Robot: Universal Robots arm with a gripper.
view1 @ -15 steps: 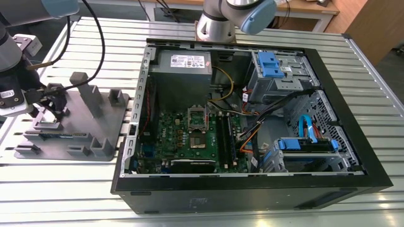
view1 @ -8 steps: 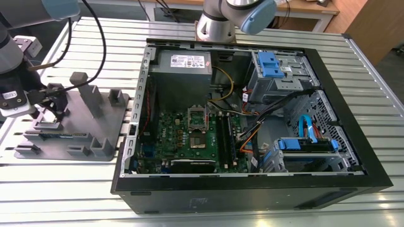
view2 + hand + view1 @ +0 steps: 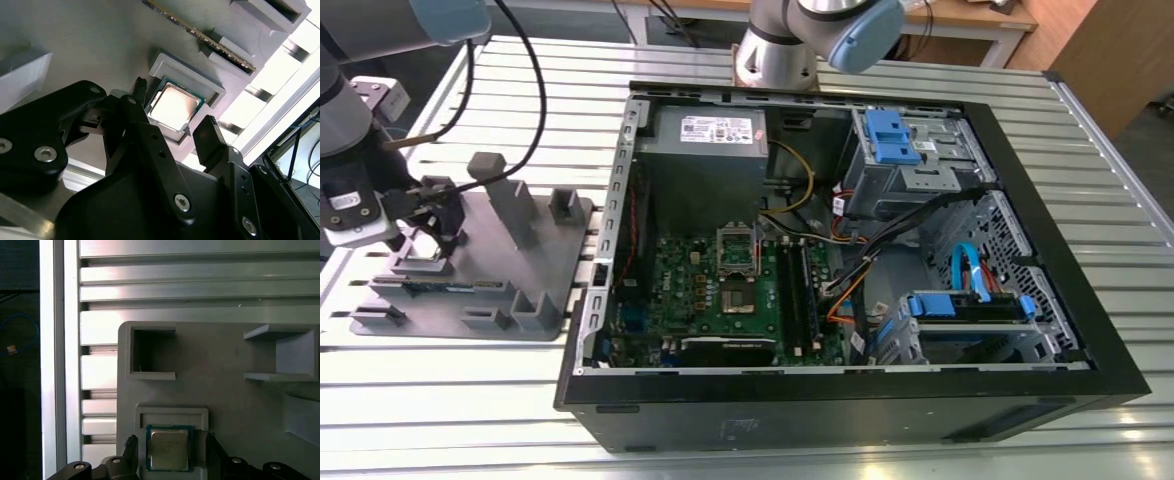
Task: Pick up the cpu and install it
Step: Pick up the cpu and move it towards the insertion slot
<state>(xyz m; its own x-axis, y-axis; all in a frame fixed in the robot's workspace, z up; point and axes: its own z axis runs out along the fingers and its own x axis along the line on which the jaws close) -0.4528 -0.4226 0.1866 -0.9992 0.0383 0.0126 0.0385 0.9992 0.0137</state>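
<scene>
Second wrist view: gripper (image 3: 175,102) spread wide astride the cpu (image 3: 175,110), nothing held. I read this as the pick step.

Each fingertip (image 3: 207,127) stands off one side of the chip, which lies flat between them in the raised-rim pocket (image 3: 172,412) of the grey plastic holder (image 3: 225,350). I judge the grasp calls for squeezing the chip's side edges without catching the rim. Around the tool, the holder's blocks stand apart. The open computer case (image 3: 854,395) and its socket (image 3: 736,250) lie well away.
</scene>
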